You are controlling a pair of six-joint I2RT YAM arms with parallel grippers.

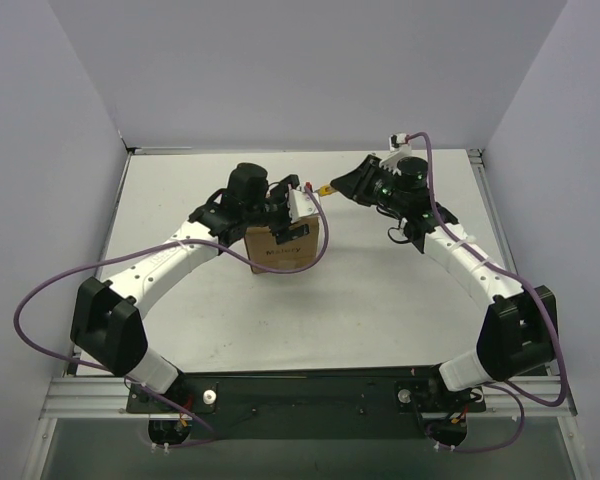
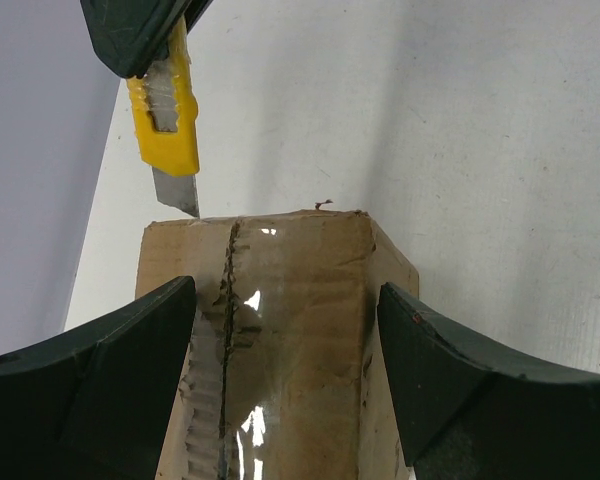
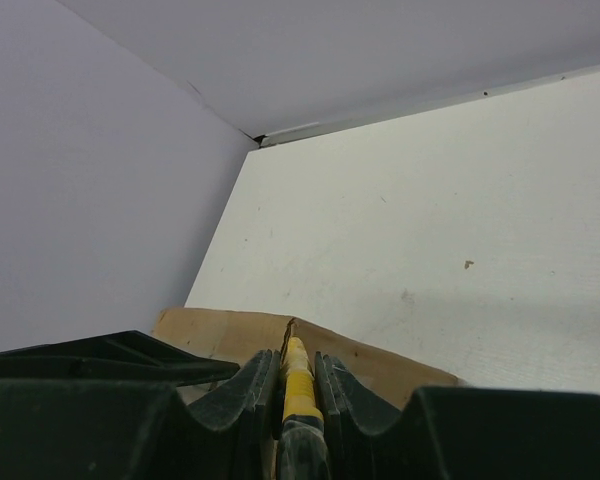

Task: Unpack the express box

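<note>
The express box (image 1: 285, 250) stands on the white counter (image 1: 380, 310), close to its middle and a touch toward 10 o'clock, top flaps closed under glossy tape (image 2: 280, 400); the left end effector (image 2: 285, 290), reaching in from 8 o'clock, is spread wide with its fingers (image 2: 110, 370) clasping the box's two sides; the right end effector (image 3: 295, 362) is clenched on a yellow utility knife (image 2: 168, 120), which comes in from 2 o'clock of the box (blade out, tip at the far top edge, just beside the ragged seam; contact cannot be told).
</note>
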